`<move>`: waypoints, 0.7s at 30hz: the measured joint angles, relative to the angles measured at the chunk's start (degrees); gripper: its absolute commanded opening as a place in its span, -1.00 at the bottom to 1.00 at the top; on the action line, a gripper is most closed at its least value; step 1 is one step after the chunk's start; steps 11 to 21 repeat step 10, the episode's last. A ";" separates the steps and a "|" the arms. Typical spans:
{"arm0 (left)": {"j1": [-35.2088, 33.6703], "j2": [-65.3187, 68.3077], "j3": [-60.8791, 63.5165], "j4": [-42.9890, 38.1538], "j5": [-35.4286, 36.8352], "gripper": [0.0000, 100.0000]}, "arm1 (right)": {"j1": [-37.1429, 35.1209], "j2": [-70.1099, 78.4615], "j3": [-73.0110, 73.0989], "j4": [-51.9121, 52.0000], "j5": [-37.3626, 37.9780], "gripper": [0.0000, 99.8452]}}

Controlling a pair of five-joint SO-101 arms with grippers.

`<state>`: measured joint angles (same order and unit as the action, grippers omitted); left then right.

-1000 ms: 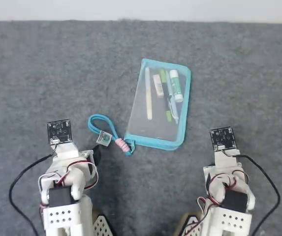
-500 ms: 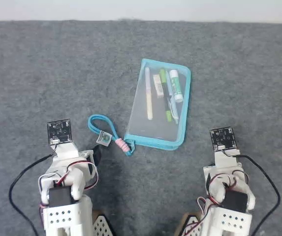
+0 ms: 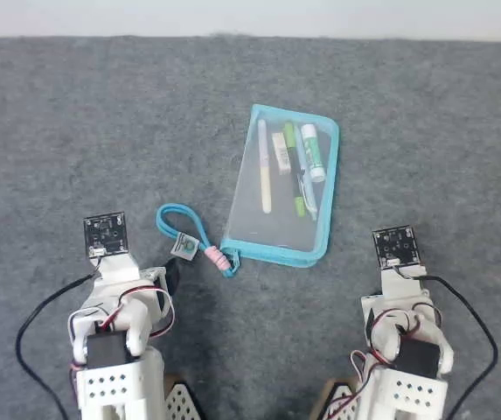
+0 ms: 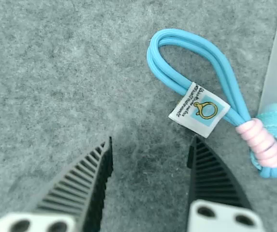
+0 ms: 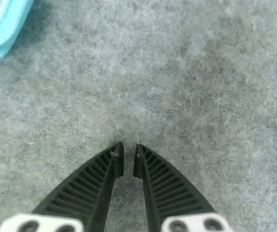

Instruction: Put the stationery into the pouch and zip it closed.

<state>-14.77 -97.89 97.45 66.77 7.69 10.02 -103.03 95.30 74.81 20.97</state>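
A clear pouch with turquoise trim (image 3: 281, 197) lies flat mid-table. Inside it I see a cream pen (image 3: 264, 175), a small eraser (image 3: 281, 150), a green pen (image 3: 292, 171) and a glue stick (image 3: 312, 150). A turquoise cord loop (image 4: 191, 72) with a white tag (image 4: 198, 112) and a pink coil (image 4: 261, 142) hangs off its near left corner. My left gripper (image 4: 150, 145) stands open just short of the tag, nothing between its fingers. My right gripper (image 5: 126, 150) is shut over bare carpet, with the pouch's corner (image 5: 3, 24) off to one side.
Grey carpet (image 3: 75, 122) covers the table up to a pale wall strip at the far edge. The left arm (image 3: 114, 324) and the right arm (image 3: 403, 332) sit at the near edge, with cables looping beside them.
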 measured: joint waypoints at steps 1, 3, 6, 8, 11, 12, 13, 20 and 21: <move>0.00 0.00 0.00 0.00 0.00 -0.53 | 0.00 0.00 0.00 0.00 0.00 -0.92; 0.00 0.00 0.00 0.00 0.00 -0.53 | 0.00 0.00 0.00 0.00 0.00 -0.92; 0.00 0.00 0.00 0.00 0.00 -0.53 | 0.00 0.00 0.00 0.00 0.00 -0.92; 0.00 0.00 0.00 0.00 0.00 -0.53 | 0.00 0.00 0.00 0.00 0.00 -0.92; 0.00 -0.62 0.00 0.00 0.00 -0.53 | 0.00 0.00 0.00 0.00 0.00 -0.92; 0.00 -0.62 0.00 0.00 0.00 -0.53 | 0.00 0.00 0.00 0.00 0.00 -0.92; 0.00 -0.62 0.00 0.00 0.00 -0.53 | 0.00 0.00 0.00 0.00 0.00 -0.92; 0.00 -0.62 0.00 0.00 0.00 -0.53 | 0.00 0.00 0.00 0.00 0.00 -0.92; 0.00 -0.62 0.00 0.00 0.00 -0.53 | 0.00 0.00 0.00 0.00 0.00 -0.92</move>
